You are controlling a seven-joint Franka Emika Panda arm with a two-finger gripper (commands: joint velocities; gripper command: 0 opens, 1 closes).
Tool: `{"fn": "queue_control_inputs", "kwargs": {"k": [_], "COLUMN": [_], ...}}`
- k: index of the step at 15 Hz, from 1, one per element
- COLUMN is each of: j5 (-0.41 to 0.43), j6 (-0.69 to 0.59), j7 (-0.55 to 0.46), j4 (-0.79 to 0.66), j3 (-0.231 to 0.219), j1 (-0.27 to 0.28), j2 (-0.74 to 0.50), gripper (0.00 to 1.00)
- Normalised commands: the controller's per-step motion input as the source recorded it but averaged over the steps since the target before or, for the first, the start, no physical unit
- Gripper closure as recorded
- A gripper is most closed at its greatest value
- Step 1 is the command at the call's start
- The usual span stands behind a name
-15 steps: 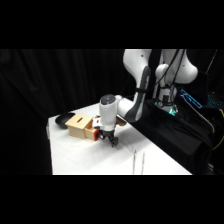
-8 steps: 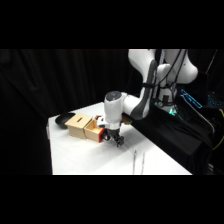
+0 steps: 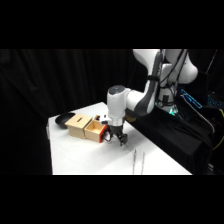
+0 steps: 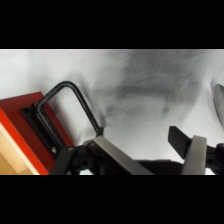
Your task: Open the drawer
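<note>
We see bare table (image 3: 90,157) in front of the drawer (image 3: 96,131); the tongs (image 3: 137,161) lie to the right, the black dish (image 3: 63,120) behind the box (image 3: 77,123)

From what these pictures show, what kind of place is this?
Probably a robot lab: a white robot arm over a white table, black curtains behind, cables beside it.

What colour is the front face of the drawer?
Red-orange; the drawer front shows best in the wrist view.
</note>
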Motion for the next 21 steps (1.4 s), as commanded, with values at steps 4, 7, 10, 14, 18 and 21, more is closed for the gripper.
{"fn": "queue_control_inputs", "kwargs": {"k": [4, 7, 10, 14, 18, 21], "j5": [0.204, 0.174, 0.186, 0.175, 0.121, 0.141], "j6": [-0.27, -0.33, -0.36, -0.35, -0.28, -0.28], "j7": [-0.22, -0.20, -0.18, -0.17, -0.14, -0.16], "j4": [-0.21, -0.15, -0.06, 0.03, 0.12, 0.17], "j3": [0.118, 0.073, 0.044, 0.014, -0.021, -0.025], "j1": [-0.091, -0.048, -0.032, -0.024, -0.022, -0.031], "j2": [-0.47, -0.45, -0.40, -0.32, -0.19, -0.09], "gripper": [0.00, 0.00, 0.00, 0.00, 0.00, 0.00]}}
